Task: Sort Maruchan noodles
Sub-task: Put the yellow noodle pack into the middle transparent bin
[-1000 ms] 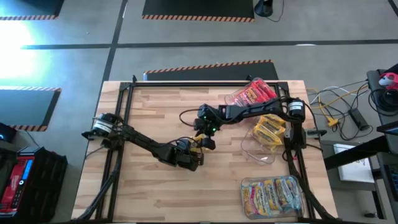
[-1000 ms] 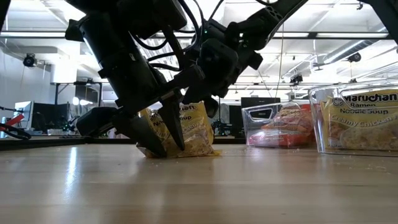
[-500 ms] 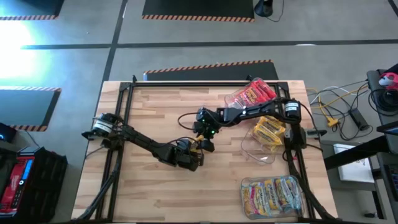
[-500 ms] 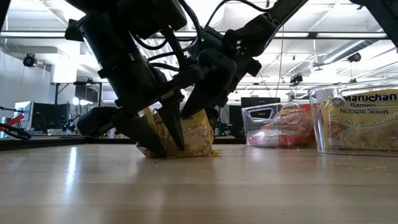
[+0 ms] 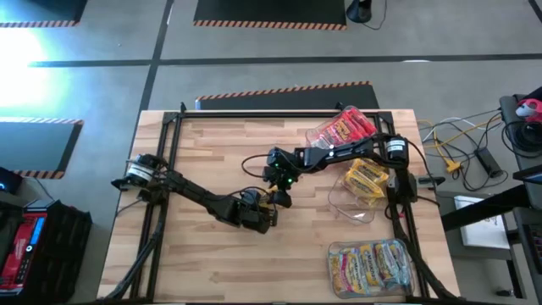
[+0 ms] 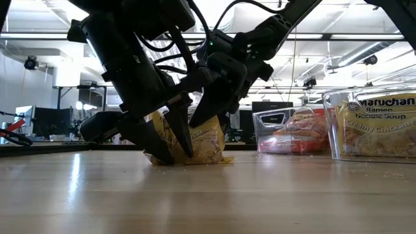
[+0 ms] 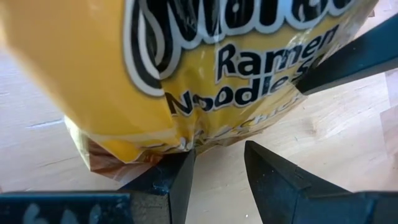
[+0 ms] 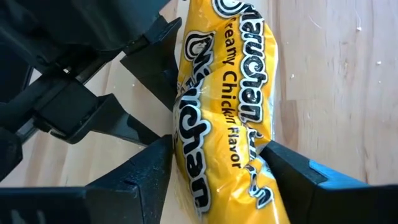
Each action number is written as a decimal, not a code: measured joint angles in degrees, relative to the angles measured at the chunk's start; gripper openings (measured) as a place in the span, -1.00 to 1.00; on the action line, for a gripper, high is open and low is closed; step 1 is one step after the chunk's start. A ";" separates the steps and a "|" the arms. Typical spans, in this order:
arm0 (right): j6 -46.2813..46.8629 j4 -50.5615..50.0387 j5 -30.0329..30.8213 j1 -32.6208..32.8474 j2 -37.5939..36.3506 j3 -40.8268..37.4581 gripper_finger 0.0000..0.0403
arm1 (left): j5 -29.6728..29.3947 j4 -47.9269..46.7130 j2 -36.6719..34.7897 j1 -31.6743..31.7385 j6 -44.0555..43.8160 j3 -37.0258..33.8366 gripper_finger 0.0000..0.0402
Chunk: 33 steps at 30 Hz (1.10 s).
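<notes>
Near the centre of the high view, the right gripper [image 5: 277,188] is closing its fingers around a yellow noodle packet [image 8: 222,118] standing on edge on the table [image 5: 212,144]. The left gripper [image 6: 170,144] stands parted just beside it, one finger tip touching the packet's lower seam. Bare wood lies open at frame left and bottom; three clear tubs [image 5: 366,182] of packets crowd the right edge.
</notes>
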 joint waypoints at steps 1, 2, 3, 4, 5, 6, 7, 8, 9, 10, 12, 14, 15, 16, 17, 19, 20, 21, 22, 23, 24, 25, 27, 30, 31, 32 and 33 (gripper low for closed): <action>0.10 -0.04 0.00 0.00 0.00 0.00 0.02 | 0.00 0.00 0.00 0.00 -0.01 0.00 -0.35; 0.10 -0.13 0.00 0.00 -0.02 0.00 0.00 | 0.00 0.02 -0.02 0.00 0.00 0.00 -0.35; 0.10 -0.28 -0.01 0.00 -0.02 0.00 -0.01 | 0.00 0.05 -0.09 0.00 -0.01 0.00 -0.35; 0.10 -0.35 -0.01 0.00 -0.03 0.00 -0.02 | 0.02 0.11 -0.11 0.00 -0.01 0.00 -0.35; 0.15 -0.48 -0.02 0.00 -0.04 0.00 -0.02 | 0.01 0.14 -0.11 0.00 -0.01 0.00 -0.35; 0.46 -0.57 -0.03 0.00 -0.07 0.00 -0.02 | 0.02 0.18 -0.17 0.00 -0.01 0.00 -0.35; 0.76 -0.59 -0.07 0.00 -0.07 0.00 -0.03 | 0.01 0.30 -0.19 0.00 -0.01 0.00 -0.35; 1.03 -0.61 -0.13 0.00 -0.07 0.00 -0.03 | 0.02 0.38 -0.21 0.00 -0.01 0.00 -0.35; 1.22 -0.68 -0.23 0.00 -0.07 0.00 -0.04 | 0.01 0.52 -0.22 0.00 -0.01 0.00 -0.35; 1.30 -0.72 -0.53 0.00 -0.07 0.00 -0.06 | 0.01 0.58 -0.22 0.00 -0.01 0.00 -0.35; 1.46 -0.91 -1.49 -0.02 -0.09 0.00 -0.10 | 0.04 0.82 -0.22 -0.02 -0.01 0.00 -0.35; 1.48 -0.96 -2.01 0.00 -0.09 0.00 -0.16 | 0.16 1.24 -0.22 -0.04 -0.01 -0.02 -0.35; 1.53 -0.94 -2.52 0.00 -0.09 0.00 -0.19 | 0.21 1.49 -0.22 -0.06 -0.01 -0.02 -0.35; 1.59 -0.96 -2.66 -0.02 -0.09 0.00 -0.22 | 0.25 1.67 -0.24 -0.07 -0.02 -0.04 -0.35; 1.60 -0.96 -2.70 -0.02 -0.10 0.00 -0.25 | 0.32 1.80 -0.27 -0.09 -0.03 -0.04 -0.35; 1.61 -0.93 -2.82 -0.02 -0.11 0.00 -0.32 | 0.45 2.27 -0.29 -0.16 -0.04 -0.04 -0.35; 1.66 -0.92 -2.82 -0.02 -0.13 0.00 -0.34 | 0.50 2.36 -0.39 -0.17 -0.04 -0.04 -0.35; 1.88 -0.92 -2.82 -0.02 -0.15 0.00 -0.36 | 0.64 2.46 -0.49 -0.19 -0.04 -0.04 -0.35; 2.02 -0.94 -2.82 -0.02 -0.15 0.00 -0.38 | 0.66 2.51 -0.55 -0.20 -0.04 -0.03 -0.35; 2.07 -1.00 -2.83 -0.02 -0.15 0.00 -0.39 | 0.61 2.47 -0.68 -0.25 -0.04 0.04 -0.35; 2.04 -1.15 -2.89 -0.02 -0.16 0.00 -0.40 | 0.50 2.38 -0.75 -0.26 -0.04 0.18 -0.35; 2.00 -1.40 -2.91 -0.02 -0.20 0.00 -0.41 | 0.34 2.12 -0.81 -0.29 0.01 0.51 -0.35; 1.92 -2.06 -3.06 -0.13 -0.26 0.00 -0.41 | -0.29 1.61 -0.83 -0.41 1.14 1.36 -0.35; 1.87 -2.81 -3.50 -0.44 -0.34 0.00 -0.41 | -1.22 -0.36 -0.90 -0.40 2.73 3.73 -0.35; 1.77 -3.22 -3.57 -0.63 -0.41 0.00 -0.41 | -1.42 -1.51 -0.98 -0.39 3.01 4.63 -0.35; 1.49 -3.58 -3.59 -0.81 -0.47 0.00 -0.41 | -1.94 -3.01 -1.01 -0.44 3.12 5.52 -0.35; 1.36 -4.01 -3.62 -1.02 -0.63 0.00 -0.41 | -2.79 -4.64 -1.01 -0.53 3.21 6.49 -0.35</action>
